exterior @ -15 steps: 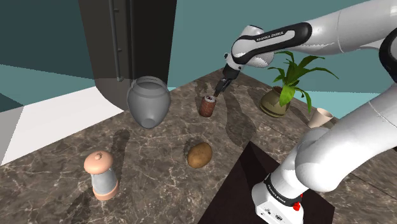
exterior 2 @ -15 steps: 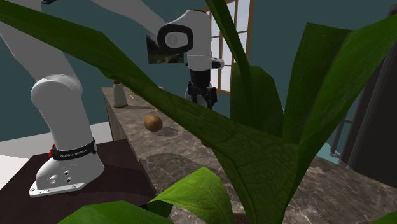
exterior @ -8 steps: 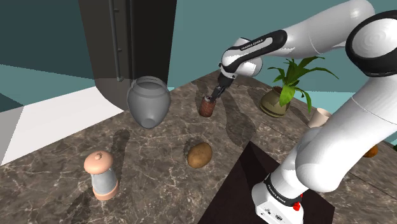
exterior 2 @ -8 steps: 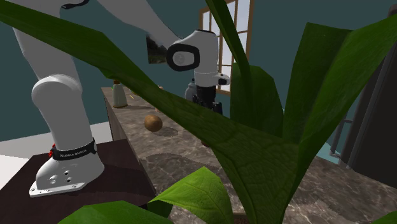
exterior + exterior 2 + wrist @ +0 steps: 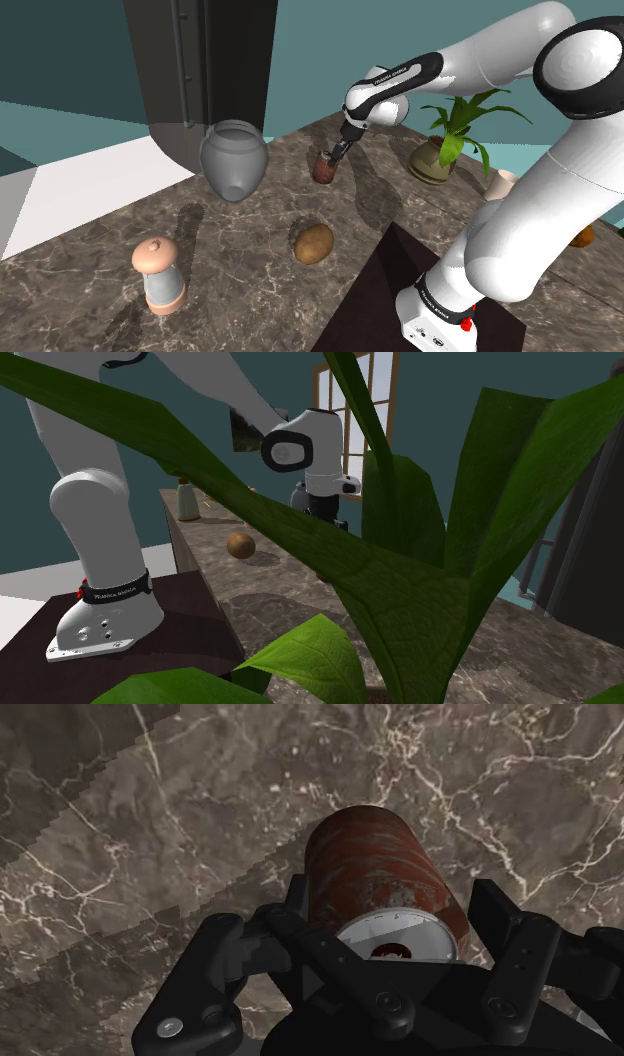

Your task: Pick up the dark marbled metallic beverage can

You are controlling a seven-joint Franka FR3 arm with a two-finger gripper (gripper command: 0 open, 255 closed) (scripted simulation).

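The can is rusty red-brown with a pale marbled sheen and a silver top. It stands upright on the dark marble counter, right of the grey vase in the shoulder view. My gripper is directly over its top, pointing down. In the wrist view the can sits between the two black fingers, which stand apart on either side of its upper rim; the gripper is open. In the second exterior view the hand is partly hidden behind big green leaves.
A grey vase stands near the can. A potato and a pink-topped grinder lie nearer the front. A potted plant and a beige cup stand at the right. A dark cabinet rises behind.
The hand has come down and slightly left onto the can, so the fingers now straddle its top. The can has not moved.
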